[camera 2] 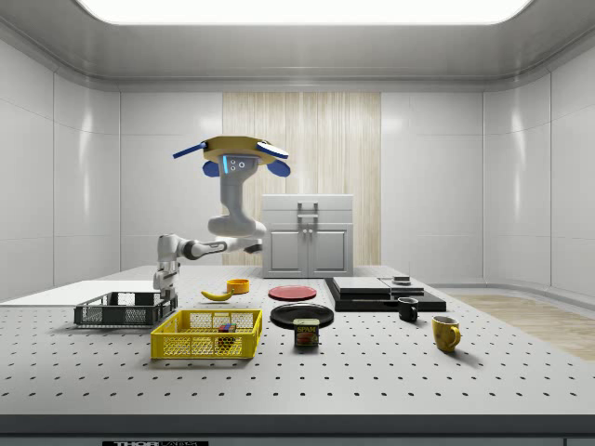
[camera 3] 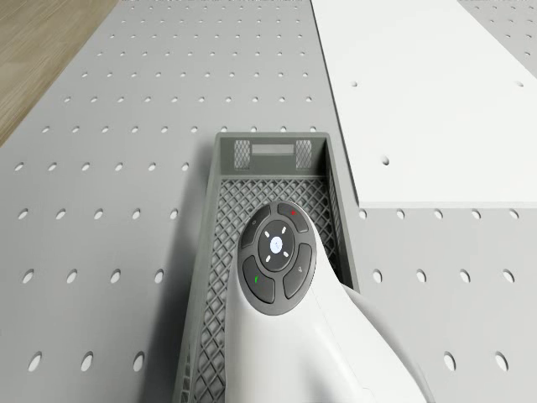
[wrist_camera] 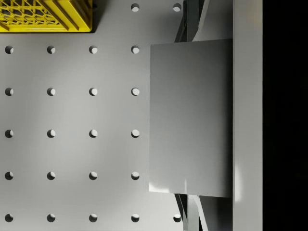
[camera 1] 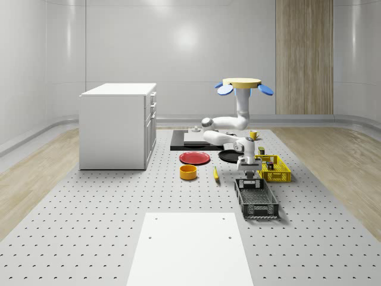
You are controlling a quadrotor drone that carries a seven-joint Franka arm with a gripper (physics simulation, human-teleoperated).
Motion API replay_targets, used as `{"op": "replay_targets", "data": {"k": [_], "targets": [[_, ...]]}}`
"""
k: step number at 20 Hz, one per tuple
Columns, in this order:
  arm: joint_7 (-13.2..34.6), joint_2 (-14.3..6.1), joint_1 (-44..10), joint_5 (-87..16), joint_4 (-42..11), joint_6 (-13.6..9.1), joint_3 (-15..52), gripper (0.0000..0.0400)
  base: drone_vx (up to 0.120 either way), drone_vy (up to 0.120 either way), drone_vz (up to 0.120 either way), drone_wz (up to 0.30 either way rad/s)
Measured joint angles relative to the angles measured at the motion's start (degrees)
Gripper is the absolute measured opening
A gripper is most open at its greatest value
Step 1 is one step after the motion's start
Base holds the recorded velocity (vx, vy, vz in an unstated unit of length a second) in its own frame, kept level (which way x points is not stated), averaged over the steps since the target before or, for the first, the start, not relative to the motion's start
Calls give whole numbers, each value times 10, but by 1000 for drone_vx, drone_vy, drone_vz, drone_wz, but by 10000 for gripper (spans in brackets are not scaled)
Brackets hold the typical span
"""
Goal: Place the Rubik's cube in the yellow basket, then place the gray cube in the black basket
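The drone (camera 1: 244, 87) is hovering above the far part of the perforated worktop (camera 1: 107, 202), over the area near the banana and baskets, with its white arm (camera 1: 225, 130) reaching toward the camera in the whole-scene view. The gripper (camera 1: 248, 176) is hanging just above the near-robot end of the black basket (camera 1: 257, 199), pointing down. In the wrist view, the gray cube (wrist_camera: 190, 118) is sitting square between the fingers (wrist_camera: 192, 24), which are closing on it from two sides and holding it. The same view is showing a corner of the yellow basket (wrist_camera: 45, 15) close by on the worktop.

In the side view, the Rubik's cube (camera 2: 226, 328) is lying inside the yellow basket, which is standing just beside the black basket. The drone view is looking down past the arm's wrist into the black basket's mesh floor.

Elsewhere on the worktop, a red plate (camera 1: 194, 158), an orange bowl (camera 1: 188, 172) and a banana (camera 1: 215, 173) are lying to the whole-scene view's left of the baskets. A can (camera 2: 307, 333), a black mug (camera 2: 407, 308) and a yellow mug (camera 2: 445, 332) are standing to the side view's right. A white cabinet (camera 1: 118, 125) is standing at the whole-scene view's left.
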Motion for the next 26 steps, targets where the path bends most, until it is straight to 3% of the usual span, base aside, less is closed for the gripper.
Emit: {"op": "replay_targets", "data": {"k": [9,17,22,26], "targets": [[1,-2,-1,1,0,2,0,251,120,0,0,0],[1,-3,-1,2,0,3,0,250,120,0,-110,0],[1,-4,-2,2,0,4,1,250,0,0,0,0],[1,-4,-2,2,0,4,1,335,0,0,0,0]]}}
